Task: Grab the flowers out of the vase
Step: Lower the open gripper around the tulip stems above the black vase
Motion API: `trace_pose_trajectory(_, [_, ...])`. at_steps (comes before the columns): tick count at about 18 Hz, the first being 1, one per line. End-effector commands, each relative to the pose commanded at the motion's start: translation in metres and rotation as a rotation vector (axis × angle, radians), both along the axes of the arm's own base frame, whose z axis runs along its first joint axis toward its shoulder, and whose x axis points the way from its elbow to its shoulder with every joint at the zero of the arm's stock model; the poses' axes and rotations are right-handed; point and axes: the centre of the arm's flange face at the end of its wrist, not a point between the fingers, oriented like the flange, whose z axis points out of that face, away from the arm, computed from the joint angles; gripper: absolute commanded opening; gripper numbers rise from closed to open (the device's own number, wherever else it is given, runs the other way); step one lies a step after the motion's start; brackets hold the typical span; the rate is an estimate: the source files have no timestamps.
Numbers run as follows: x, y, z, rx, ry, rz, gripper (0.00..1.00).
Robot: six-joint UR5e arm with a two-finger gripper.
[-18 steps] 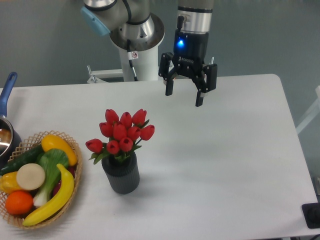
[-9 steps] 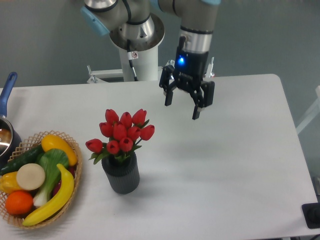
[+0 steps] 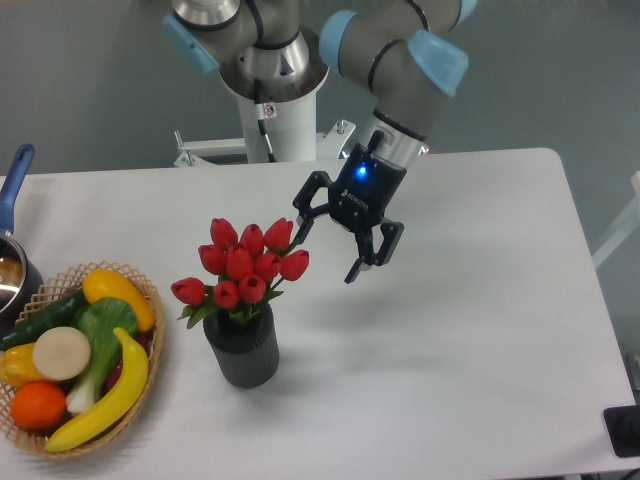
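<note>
Red buds and green leaves on the flowers (image 3: 245,265). Dark grey, vertically ribbed vase (image 3: 242,350). Black tool (image 3: 326,252) with a small blue light glowing on its body. White counter (image 3: 450,330). Tan woven basket (image 3: 140,295) at left, holding a yellow banana (image 3: 105,400), an orange fruit (image 3: 38,404), a dark green cucumber (image 3: 40,320). Blue pan handle (image 3: 15,175) at far left.

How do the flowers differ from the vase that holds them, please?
The flowers are bright red with green leaves; the vase is dark grey. The flowers form a spreading cluster of separate buds; the vase is one ribbed cylinder. The flowers spread wider than the vase's mouth. Both stand upright, untouched by the open pincer.
</note>
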Motion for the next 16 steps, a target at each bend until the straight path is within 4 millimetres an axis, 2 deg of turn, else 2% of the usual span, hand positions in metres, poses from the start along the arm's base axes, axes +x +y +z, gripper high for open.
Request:
trace_pose_trajectory(4, [0.014, 0.005, -0.003, 0.091, -0.062, -0.022, 1.00])
trace_pose_trajectory(7, [0.017, 0.013, 0.004, 0.099, -0.042, -0.044, 1.00])
trace_pose_trajectory(13, [0.039, 0.031, -0.004, 0.106, -0.030, -0.107, 1.00])
trace_pose_trajectory(16, [0.037, 0.045, -0.008, 0.131, -0.006, -0.132, 1.00])
